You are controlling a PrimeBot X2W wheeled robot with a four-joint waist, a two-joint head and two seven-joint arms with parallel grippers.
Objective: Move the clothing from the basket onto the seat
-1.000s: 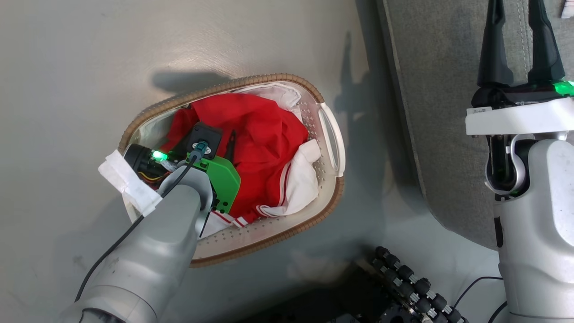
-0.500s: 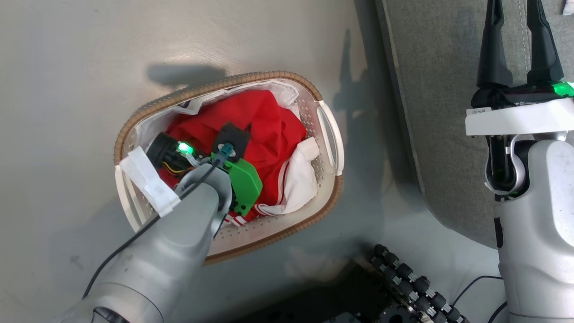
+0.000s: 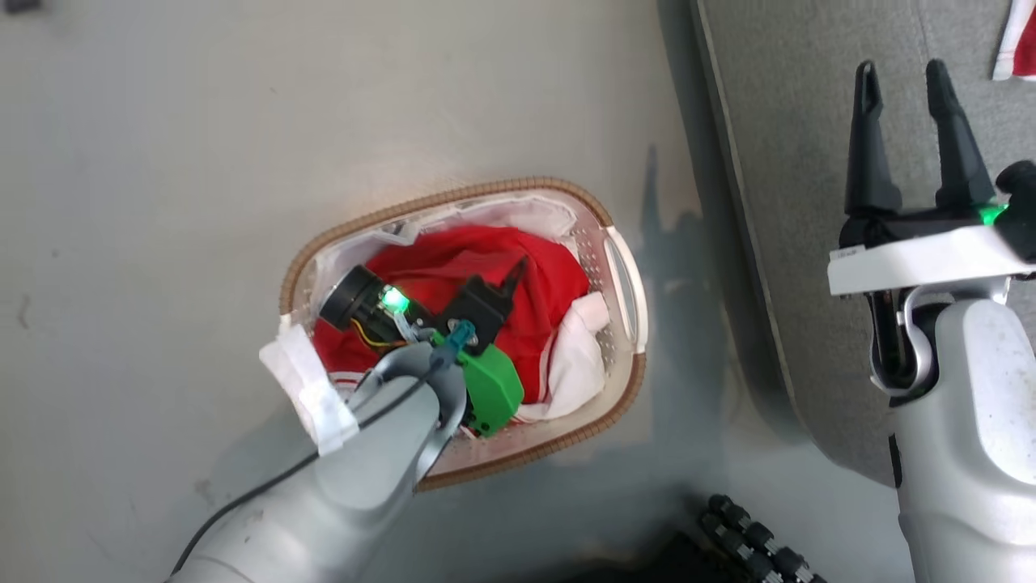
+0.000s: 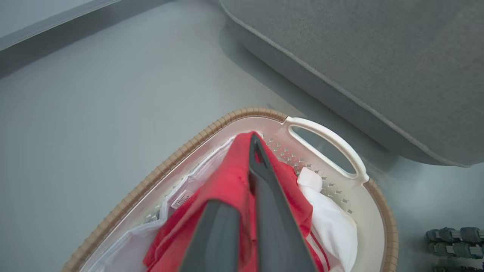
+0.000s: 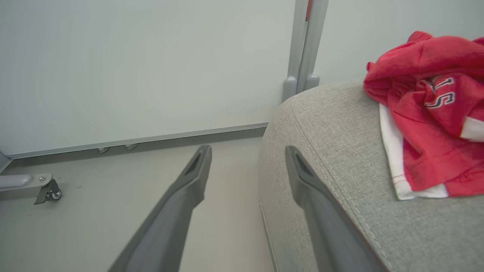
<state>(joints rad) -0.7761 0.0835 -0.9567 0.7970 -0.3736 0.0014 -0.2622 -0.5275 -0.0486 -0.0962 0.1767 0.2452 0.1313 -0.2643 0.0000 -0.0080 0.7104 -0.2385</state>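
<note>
Red clothing [image 4: 227, 185] is pinched between the two long dark fingers of the left gripper [image 4: 252, 147]. The jaws are closed on a raised fold, with no gap between the tips in the left wrist view. The fold comes to a peak at the fingertips, and the rest of the garment lies heaped below it. In the head view the same gripper [image 3: 516, 271] is inside the basket [image 3: 453, 194], tilted toward the far rim, and the clothing [image 3: 486, 255] lies all round it.

White cloth [image 3: 579, 356] lies bunched against the basket wall on the seat side, touching the red fabric, just below the white side handle [image 3: 627, 283]. The basket stands on the pale floor [image 3: 202, 162], near the seat [image 3: 793, 202] but apart from it – a strip of floor shows between them.

The right gripper [image 3: 900, 73] hangs above the seat's near edge. Its fingers are spread wide and hold nothing; the right wrist view confirms the open gap [image 5: 247, 151]. A second red garment [image 5: 427, 124], with white trim and lettering, lies crumpled on the seat [image 5: 340, 151] beyond those fingers – well clear of them. A pale wall [image 5: 151, 56] stands behind.
</note>
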